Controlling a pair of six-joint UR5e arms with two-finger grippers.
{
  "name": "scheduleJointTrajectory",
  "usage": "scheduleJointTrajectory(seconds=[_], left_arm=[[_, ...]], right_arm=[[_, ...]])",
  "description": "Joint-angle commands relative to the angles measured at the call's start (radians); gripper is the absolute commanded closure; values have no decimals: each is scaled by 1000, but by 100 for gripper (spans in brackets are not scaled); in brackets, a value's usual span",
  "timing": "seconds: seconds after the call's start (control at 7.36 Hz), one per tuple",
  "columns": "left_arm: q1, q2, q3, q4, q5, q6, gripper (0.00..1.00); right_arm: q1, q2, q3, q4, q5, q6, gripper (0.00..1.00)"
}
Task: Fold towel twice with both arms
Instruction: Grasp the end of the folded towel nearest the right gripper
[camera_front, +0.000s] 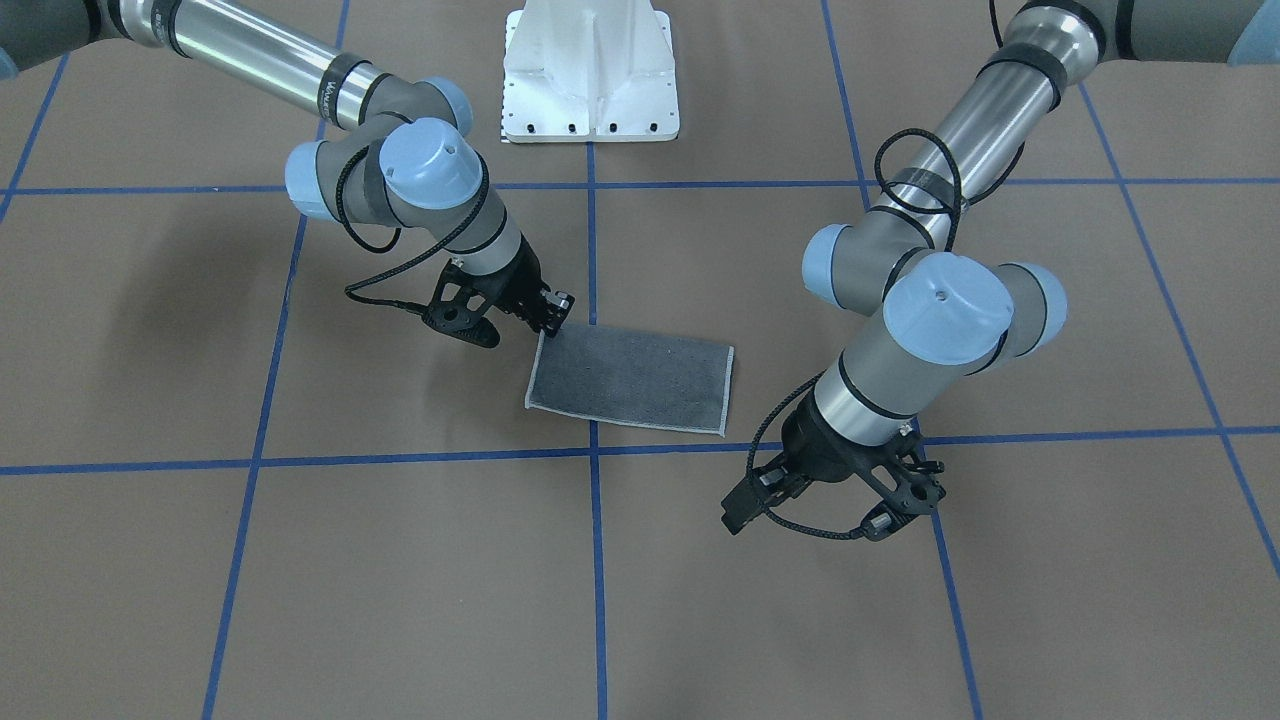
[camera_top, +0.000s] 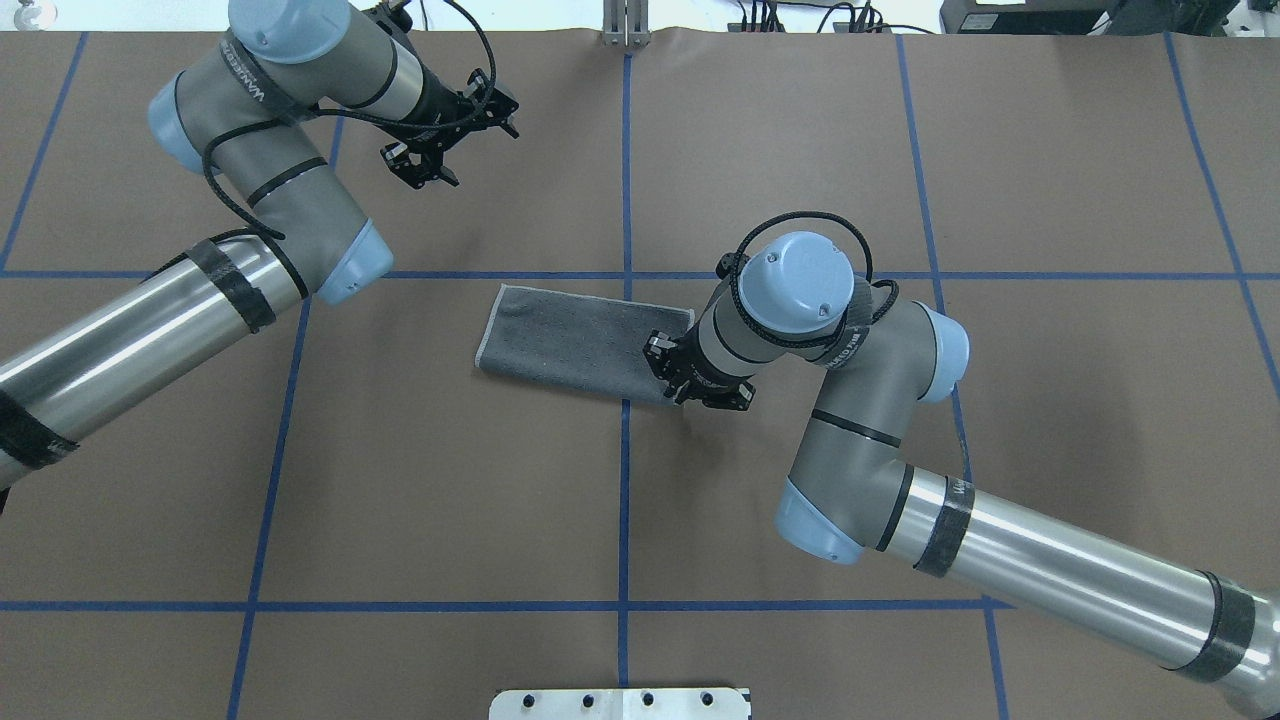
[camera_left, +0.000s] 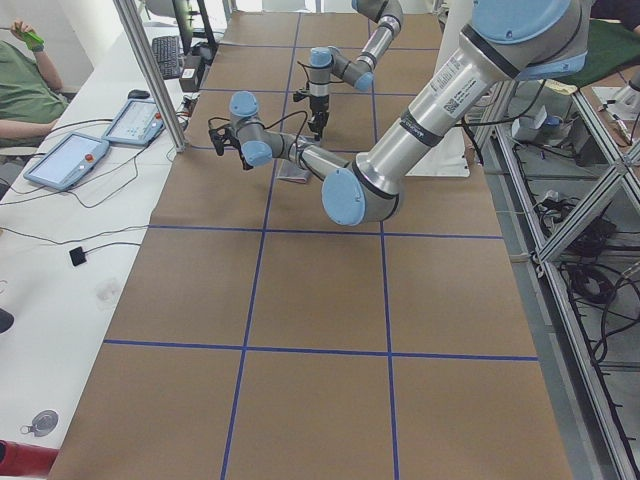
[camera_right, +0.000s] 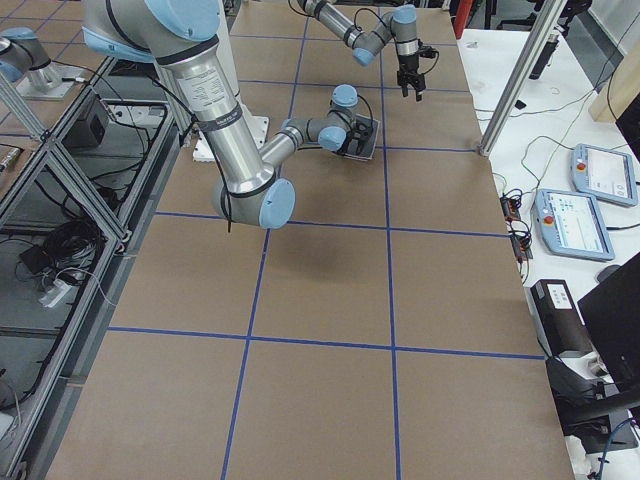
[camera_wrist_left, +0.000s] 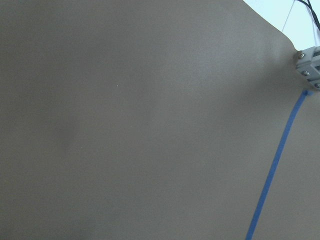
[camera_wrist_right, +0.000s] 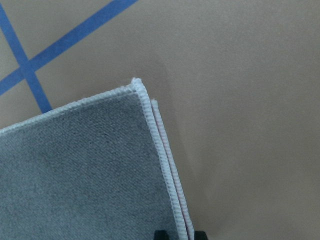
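1. The right gripper's (camera_front: 556, 312) fingertips (camera_wrist_right: 161, 234) sit either side of the towel's (camera_wrist_right: 85, 165) doubled, light-stitched edge. They are drawn in close and are still closing on that edge.
2. The fingertips are at the towel's short edge on the robot's right, at the end nearer the robot. The far corner of that edge shows in the right wrist view, with a thin pink line between the two layers.
3. The towel lies flat as a once-folded rectangle, dark grey face up. It straddles the centre blue tape line (camera_top: 626, 480) on the brown-papered table (camera_top: 900, 150).
4. The left gripper's (camera_top: 420, 168) fingers are spread apart and hold nothing. It hangs over bare paper on the robot's left, towards the far side of the table and well apart from the towel.
5. The right arm (camera_top: 1050, 570) bends in low over the towel's end.
6. The left arm (camera_top: 130, 340) reaches across its own half of the table.
7. The white bolted pedestal (camera_front: 590, 80) stands at the robot's side of the table.
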Motion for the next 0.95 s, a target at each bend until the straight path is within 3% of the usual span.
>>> scheduleJointTrajectory(seconds=[0.0,0.41,0.82], left_arm=[[-2,3,1,0,0,3,0],[-3,3,4,0,0,3,0],[-11,5,13,0,0,21,0]], right_arm=[[6,-1,1,10,2,-3,100],[28,-6,16,4,76,-5,100],[-1,-38,125,0,127,32,100]])
